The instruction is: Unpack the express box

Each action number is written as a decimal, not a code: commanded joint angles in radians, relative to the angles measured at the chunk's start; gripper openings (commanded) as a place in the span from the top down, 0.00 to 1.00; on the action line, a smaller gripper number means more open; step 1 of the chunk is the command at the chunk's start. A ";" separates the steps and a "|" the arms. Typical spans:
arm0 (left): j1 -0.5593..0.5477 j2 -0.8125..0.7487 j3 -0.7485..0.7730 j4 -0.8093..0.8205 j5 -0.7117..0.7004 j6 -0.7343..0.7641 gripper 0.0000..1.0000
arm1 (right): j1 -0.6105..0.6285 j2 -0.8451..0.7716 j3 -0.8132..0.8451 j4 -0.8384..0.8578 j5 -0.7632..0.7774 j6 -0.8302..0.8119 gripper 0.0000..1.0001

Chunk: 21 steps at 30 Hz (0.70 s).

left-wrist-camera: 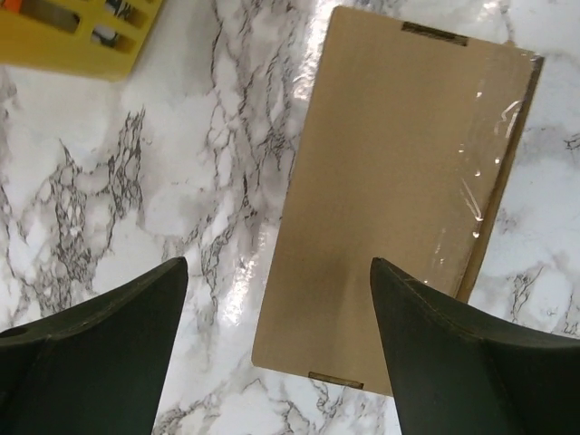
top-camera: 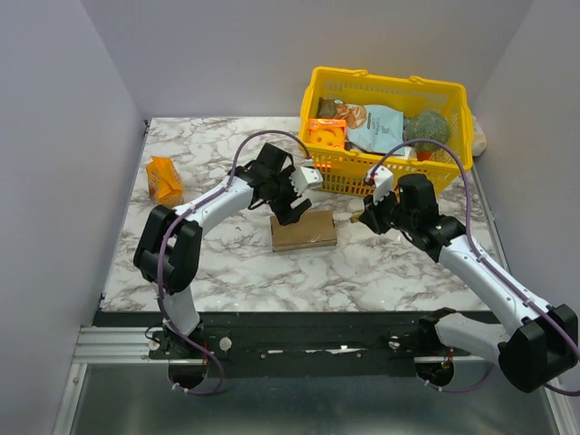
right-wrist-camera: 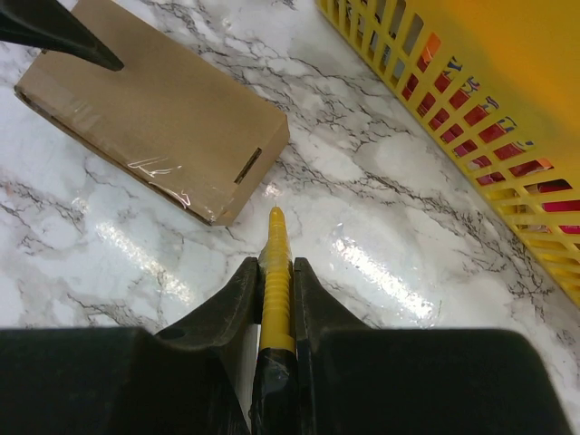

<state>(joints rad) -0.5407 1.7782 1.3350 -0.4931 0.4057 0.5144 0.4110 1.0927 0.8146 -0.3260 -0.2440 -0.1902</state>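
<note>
Left wrist | express box [left-wrist-camera: 399, 163] brown, flat, taped | left gripper [left-wrist-camera: 278, 272] spread | right gripper [right-wrist-camera: 275, 267] clamps yellow tool [right-wrist-camera: 275, 231]

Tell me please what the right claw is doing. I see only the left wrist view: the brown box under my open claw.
Observer: The right claw is shut on a thin yellow tool, whose tip points toward the express box.
Operator: Does the tip touch the box?
Observer: It seems not. In the right wrist view, a little marble tabletop shows between the tip and the box's corner.
Operator: Is anything else lying around?
Observer: An orange packet lies at the tabletop's left side, well apart from the box.
</note>
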 commanded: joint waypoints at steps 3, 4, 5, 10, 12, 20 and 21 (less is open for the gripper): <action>0.096 0.073 0.049 0.038 0.128 -0.168 0.18 | -0.001 -0.027 0.035 -0.056 0.017 0.018 1.00; 0.105 0.098 0.064 0.028 0.190 -0.162 0.19 | -0.001 -0.028 0.040 -0.064 0.015 0.017 0.99; 0.126 0.107 0.072 0.005 0.227 -0.152 0.21 | -0.003 -0.028 0.041 -0.067 0.017 0.018 1.00; 0.163 0.202 0.159 -0.125 0.430 -0.096 0.28 | -0.001 -0.022 0.050 -0.079 0.028 0.015 1.00; 0.166 0.213 0.167 -0.165 0.479 -0.077 0.29 | -0.003 -0.011 0.055 -0.079 0.031 0.008 0.99; 0.166 0.282 0.184 -0.173 0.463 -0.105 0.27 | -0.001 0.027 0.080 -0.064 0.032 -0.003 1.00; 0.166 0.285 0.179 -0.165 0.449 -0.119 0.28 | -0.001 0.030 0.086 -0.064 0.032 -0.003 1.00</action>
<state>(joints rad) -0.3729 2.0319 1.5093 -0.6479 0.8391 0.4202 0.4110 1.1053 0.8631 -0.3931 -0.2298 -0.1844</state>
